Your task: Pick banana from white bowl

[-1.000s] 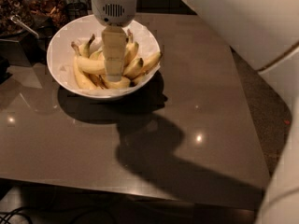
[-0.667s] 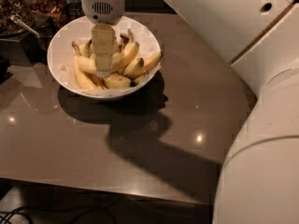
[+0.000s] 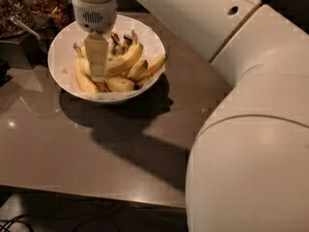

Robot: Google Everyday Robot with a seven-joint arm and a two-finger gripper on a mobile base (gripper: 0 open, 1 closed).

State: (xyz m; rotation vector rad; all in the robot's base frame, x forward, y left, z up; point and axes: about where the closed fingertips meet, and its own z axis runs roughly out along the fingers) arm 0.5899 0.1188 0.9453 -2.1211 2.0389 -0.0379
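The claw (image 3: 98, 76) reaches down into large round white bowl (image 3: 62, 42) on brown bench (image 3: 72, 149); its grip state cannot be told. Long curved yellow banana (image 3: 123, 61) lies in the bowl, touching the claw

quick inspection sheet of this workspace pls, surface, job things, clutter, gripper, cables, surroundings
surface: glossy brown table, with shadows and light glints
job's things: white bowl at the table's far left, holding several bananas; the banana, long and curved, lies along its left wall
clutter: containers of dark snacks behind the bowl
grippers: gripper points down into the bowl, among the bananas
cables: what look like thin dark cables on the floor, lower left
surroundings: robot's white arm fills the right side
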